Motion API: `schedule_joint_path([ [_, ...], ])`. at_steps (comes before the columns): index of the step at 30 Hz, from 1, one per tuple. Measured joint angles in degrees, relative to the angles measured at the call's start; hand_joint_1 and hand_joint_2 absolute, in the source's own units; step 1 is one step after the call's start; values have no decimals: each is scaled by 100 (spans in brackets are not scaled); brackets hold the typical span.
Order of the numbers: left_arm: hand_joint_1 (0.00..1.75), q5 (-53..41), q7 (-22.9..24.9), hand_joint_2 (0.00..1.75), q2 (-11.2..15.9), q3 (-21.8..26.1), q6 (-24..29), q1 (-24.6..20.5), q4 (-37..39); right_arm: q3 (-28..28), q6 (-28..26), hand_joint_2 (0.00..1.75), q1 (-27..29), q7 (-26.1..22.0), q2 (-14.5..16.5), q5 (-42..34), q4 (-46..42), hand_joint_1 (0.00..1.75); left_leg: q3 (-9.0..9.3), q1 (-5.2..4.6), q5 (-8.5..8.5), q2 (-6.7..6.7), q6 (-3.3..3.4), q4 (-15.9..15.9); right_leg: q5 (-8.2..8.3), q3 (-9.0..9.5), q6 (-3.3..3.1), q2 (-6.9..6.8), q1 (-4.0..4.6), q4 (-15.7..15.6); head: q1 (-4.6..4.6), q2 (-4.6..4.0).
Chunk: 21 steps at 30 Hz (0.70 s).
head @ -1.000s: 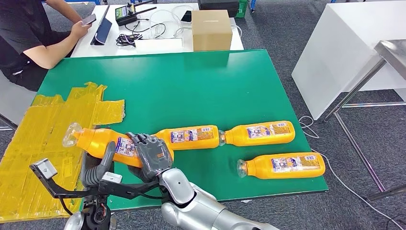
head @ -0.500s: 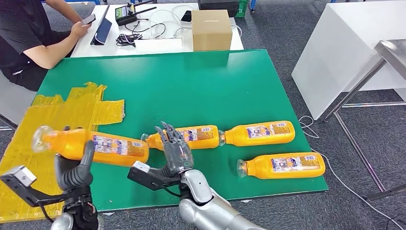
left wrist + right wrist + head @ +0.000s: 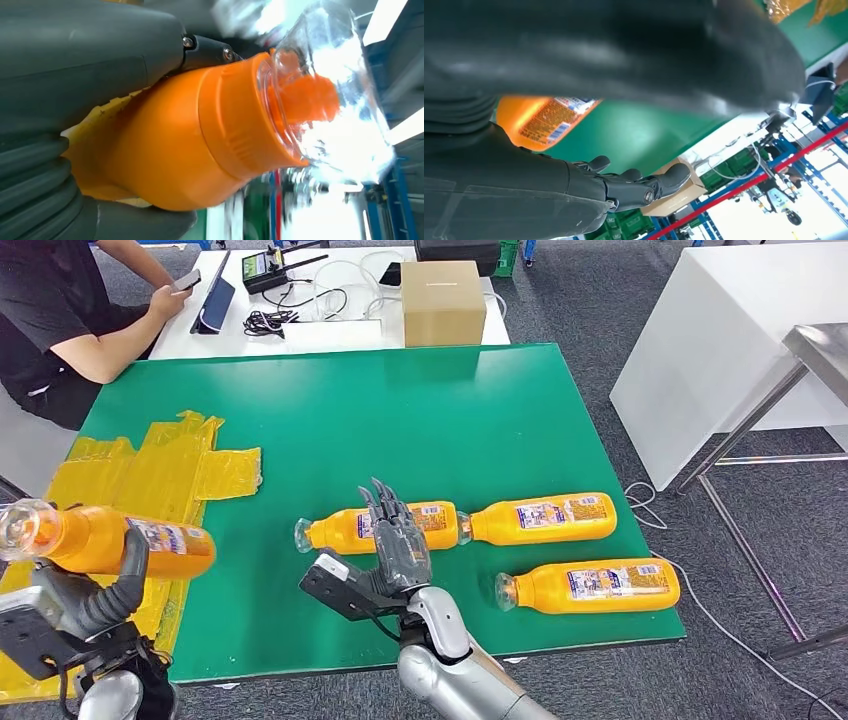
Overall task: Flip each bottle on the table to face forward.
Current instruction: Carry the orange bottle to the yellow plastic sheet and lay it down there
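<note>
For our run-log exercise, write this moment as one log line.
left hand: holds orange bottle lifted at table's left edge | right hand: open over another orange bottle | two further bottles lying on green table

Clear cap point(image 3: 340, 95) of held bottle point(image 3: 200, 145): blurred, washed out.

Green table point(image 3: 400, 410) bears three bottles point(image 3: 540, 519), yellow tape point(image 3: 170, 465).

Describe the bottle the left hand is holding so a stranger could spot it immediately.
Start at the green table and go to its yellow-taped end. There the left hand grips an orange bottle in the air; the other three orange bottles all lie flat on the green.
</note>
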Motion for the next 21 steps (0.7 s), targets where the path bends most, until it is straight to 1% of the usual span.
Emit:
schedule_joint_path([
  [2,175,-1370,244,175,102,22,327,-149,125,-66,119,0,90,12,-36,89,-243,0,1,0,0,0,0,0,0,2,0,0,0,0,1,0],
  [6,175,-4256,960,175,321,38,719,-304,432,-222,459,0,304,185,-88,450,-789,0,1,0,0,4,0,0,0,-1,0,6,0,1,-1,0],
  [8,175,-5430,1273,175,388,37,825,-342,619,-290,628,0,335,310,-131,642,-977,0,1,-1,0,4,0,0,0,-2,0,7,-1,0,-1,0],
  [9,175,-5871,1422,175,424,25,842,-362,742,-329,709,0,335,368,-156,744,-1048,0,1,-1,0,4,0,0,0,-2,0,6,-1,0,-1,0],
  [11,175,-6472,1730,175,508,-47,847,-403,1051,-409,870,0,327,468,-207,942,-1168,0,1,-1,0,3,0,0,1,-1,0,7,-1,0,-1,0],
  [14,175,-6976,2047,175,621,-245,818,-425,1515,-526,1046,0,323,543,-275,1130,-1316,0,1,-1,0,4,0,0,1,-1,0,8,-1,0,-1,0],
  [17,175,-7137,2156,175,703,-448,767,-423,1863,-610,1130,0,325,578,-321,1210,-1436,0,0,-1,0,4,0,0,1,-1,0,7,-1,0,-1,0],
  [21,175,-7191,2196,175,766,-618,637,-430,2128,-666,1209,0,327,616,-354,1257,-1524,0,0,-1,0,5,0,0,1,-2,0,8,-1,0,-1,0],
])
